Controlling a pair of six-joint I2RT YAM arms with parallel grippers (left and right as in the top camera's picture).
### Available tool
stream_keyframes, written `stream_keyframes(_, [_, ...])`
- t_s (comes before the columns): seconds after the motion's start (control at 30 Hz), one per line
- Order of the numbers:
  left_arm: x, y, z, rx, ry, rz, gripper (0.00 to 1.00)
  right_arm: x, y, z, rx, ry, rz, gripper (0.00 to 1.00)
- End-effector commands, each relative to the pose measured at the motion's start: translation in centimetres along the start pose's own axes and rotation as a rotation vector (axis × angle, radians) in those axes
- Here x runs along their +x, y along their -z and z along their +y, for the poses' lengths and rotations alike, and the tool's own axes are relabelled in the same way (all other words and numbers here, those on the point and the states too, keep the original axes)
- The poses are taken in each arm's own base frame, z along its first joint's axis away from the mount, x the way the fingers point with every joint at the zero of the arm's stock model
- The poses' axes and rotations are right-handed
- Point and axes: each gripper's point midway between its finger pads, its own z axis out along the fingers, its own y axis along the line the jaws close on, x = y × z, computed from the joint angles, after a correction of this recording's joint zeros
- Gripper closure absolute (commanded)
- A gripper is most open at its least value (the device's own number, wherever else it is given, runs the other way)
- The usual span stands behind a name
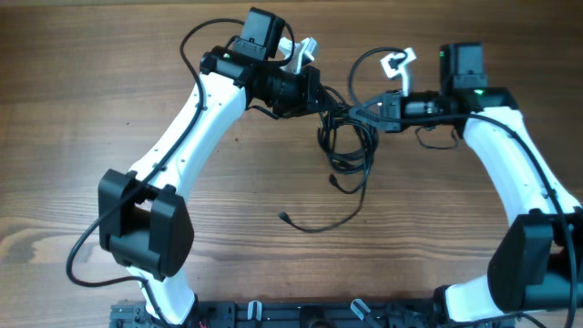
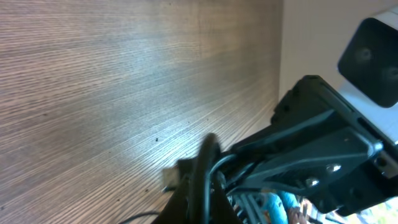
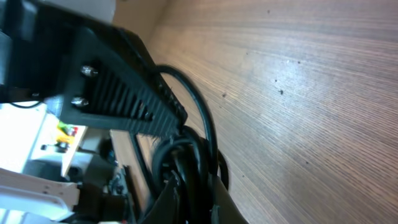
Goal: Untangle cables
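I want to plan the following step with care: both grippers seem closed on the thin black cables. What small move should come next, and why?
Probably draw the grippers slowly apart. The left gripper and the right gripper are both shut on the thin black knotted cables, close together, with loops bunched by them; a gentle pull may loosen the tangle.

The table point(image 1: 109, 55) was wood with a fine, straight grain, matt but with a soft sheen beside the cables point(image 1: 339, 166). The cables looked like smooth black plastic-sheathed cord, faintly glossy. Left of them, the left arm point(image 1: 196, 114) had a smooth glossy white plastic shell and matt black joints.
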Motion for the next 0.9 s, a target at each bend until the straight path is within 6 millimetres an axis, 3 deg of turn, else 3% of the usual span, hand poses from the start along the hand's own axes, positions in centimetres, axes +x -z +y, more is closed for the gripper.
stream_keyframes(0.0, [-3.1,4.1,11.5,-0.460,0.198,-0.200,0.96,-2.4,5.8,1.7,-0.069,0.014,-0.157,0.96])
stream_keyframes(0.3, [-2.2,4.2,11.9,-0.492,0.219,-0.175,0.96,-2.9,6.5,1.2,-0.065,-0.076,-0.179,0.96])
stream_keyframes(0.4, [-2.1,5.5,13.7,-0.580,0.245,-0.191,0.96,-3.7,7.6,-1.7,0.092,-0.178,-0.224,0.96])
stream_keyframes(0.5, [-1.6,6.7,15.2,-0.643,0.280,-0.189,0.96,-4.2,10.3,-5.4,0.343,-0.286,-0.310,0.96])
stream_keyframes(0.67, [-1.3,7.7,16.3,-0.683,0.306,-0.193,0.96,-3.3,14.1,-7.8,0.668,-0.365,-0.385,0.96])
stream_keyframes(0.73, [-1.4,7.7,16.3,-0.683,0.305,-0.195,0.96,-3.1,14.8,-7.7,0.710,-0.362,-0.389,0.96])
stream_keyframes(0.87, [-1.4,6.4,14.6,-0.565,0.237,-0.141,0.96,-3.1,13.5,-6.7,0.645,-0.319,-0.353,0.96])
